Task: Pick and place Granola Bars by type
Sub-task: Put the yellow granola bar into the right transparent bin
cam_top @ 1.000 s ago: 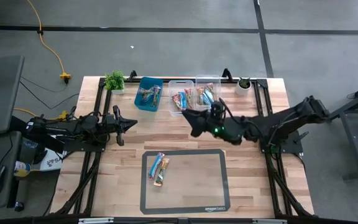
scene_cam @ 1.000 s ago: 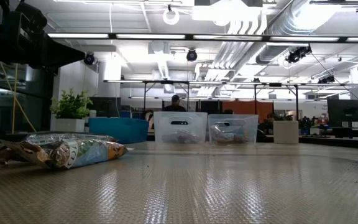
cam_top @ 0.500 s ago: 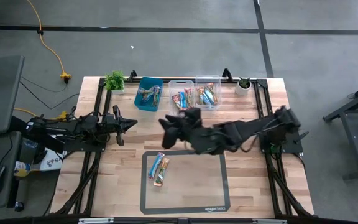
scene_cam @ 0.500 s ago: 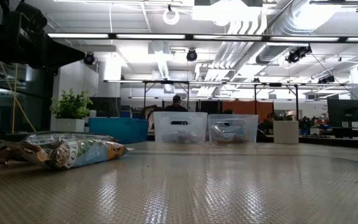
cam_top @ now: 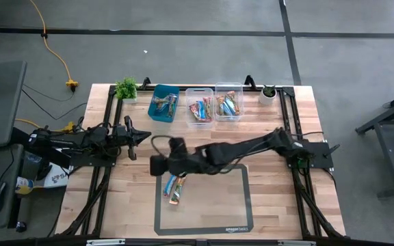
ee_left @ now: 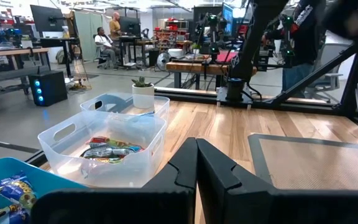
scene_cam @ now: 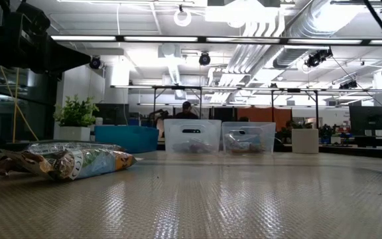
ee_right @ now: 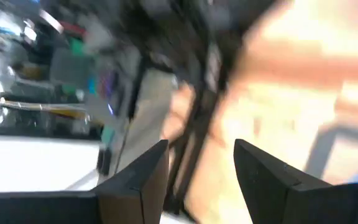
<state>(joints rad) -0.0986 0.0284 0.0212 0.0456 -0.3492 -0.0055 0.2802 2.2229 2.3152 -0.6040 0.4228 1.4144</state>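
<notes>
Granola Bars (cam_top: 174, 186) — two lying on mat (cam_top: 234, 205), awaiting sorting; others sitting by type in teal bin (cam_top: 163, 104) and clear bins (cam_top: 199, 108). We are reaching right gripper (cam_top: 157, 164) over them, fingers spread, empty. Left gripper (cam_top: 142, 137) waiting at table's left edge, fingers pressed together. We judge task nearly finished.

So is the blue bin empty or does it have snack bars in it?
Not empty. The blue bin holds a few granola bars, seen from above, and the left wrist view shows wrappers inside it too.
</notes>
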